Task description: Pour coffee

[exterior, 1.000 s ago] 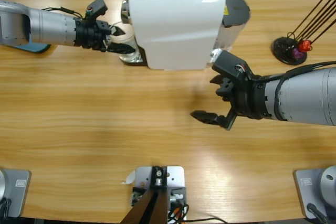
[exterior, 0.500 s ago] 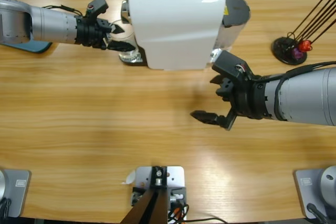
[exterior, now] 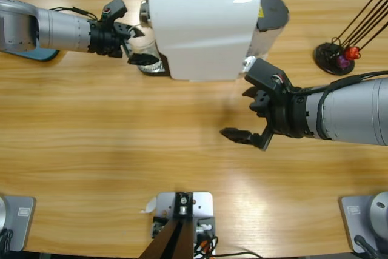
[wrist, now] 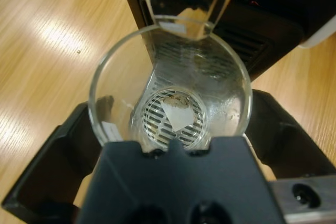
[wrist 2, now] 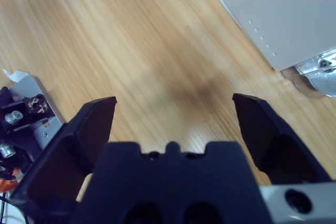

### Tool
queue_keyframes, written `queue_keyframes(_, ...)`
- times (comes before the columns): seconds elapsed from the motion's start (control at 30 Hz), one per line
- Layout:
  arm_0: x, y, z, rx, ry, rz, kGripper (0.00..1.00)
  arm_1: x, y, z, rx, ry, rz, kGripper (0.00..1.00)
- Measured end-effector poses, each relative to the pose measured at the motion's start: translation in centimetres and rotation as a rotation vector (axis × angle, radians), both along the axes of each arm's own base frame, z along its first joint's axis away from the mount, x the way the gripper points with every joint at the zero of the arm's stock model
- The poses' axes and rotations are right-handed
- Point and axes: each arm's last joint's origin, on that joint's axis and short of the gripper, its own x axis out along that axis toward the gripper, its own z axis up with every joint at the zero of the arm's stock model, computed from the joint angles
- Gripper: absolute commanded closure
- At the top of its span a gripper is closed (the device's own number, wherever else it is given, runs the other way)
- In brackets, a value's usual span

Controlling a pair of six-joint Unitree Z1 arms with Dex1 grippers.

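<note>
My left gripper (exterior: 140, 45) reaches in from the left to the front of the white coffee machine (exterior: 203, 28). Its jaws stand on either side of a clear glass (exterior: 148, 54) and are open around it. Seen from the left wrist, the glass (wrist: 168, 82) sits between the jaws of the left gripper (wrist: 173, 103), under the machine's spout and over the round drip grate (wrist: 170, 114). No coffee shows in the glass. My right gripper (exterior: 241, 113) hovers open over bare wood, in front of the machine's right end. The right wrist view confirms this gripper (wrist 2: 174, 103) holds nothing.
A black wire capsule stand (exterior: 339, 56) with a purple and a red capsule sits at the far right. A grey water tank (exterior: 273, 11) is behind the machine. The machine's chrome base (wrist 2: 317, 74) shows beside its white wall (wrist 2: 283, 9). Rig parts (wrist 2: 23, 114) lie at the table's near edge.
My left gripper has edged slightly toward the machine, its jaws staying around the glass. The right arm has not moved.
</note>
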Motion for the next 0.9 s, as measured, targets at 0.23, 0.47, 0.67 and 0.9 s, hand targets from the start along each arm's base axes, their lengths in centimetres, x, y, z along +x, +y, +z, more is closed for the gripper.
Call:
queue_keyframes(0.23,-0.1,0.8,-0.4,0.006,0.017,0.018,0.004,0.0,-0.1,-0.1,-0.005,0.003,0.0,0.004)
queue_keyframes(0.47,-1.3,2.9,-0.2,0.009,0.033,0.058,0.004,-0.1,-0.1,-0.1,-0.008,0.005,0.0,0.063)
queue_keyframes(0.67,-5.7,5.2,2.1,-0.007,-0.003,0.083,0.004,-0.4,-0.6,1.0,-0.007,0.005,-0.001,0.592)
queue_keyframes(0.9,-11.3,7.3,5.9,-0.038,0.048,0.262,0.004,-1.3,-2.1,4.3,0.006,0.068,-0.084,1.0)
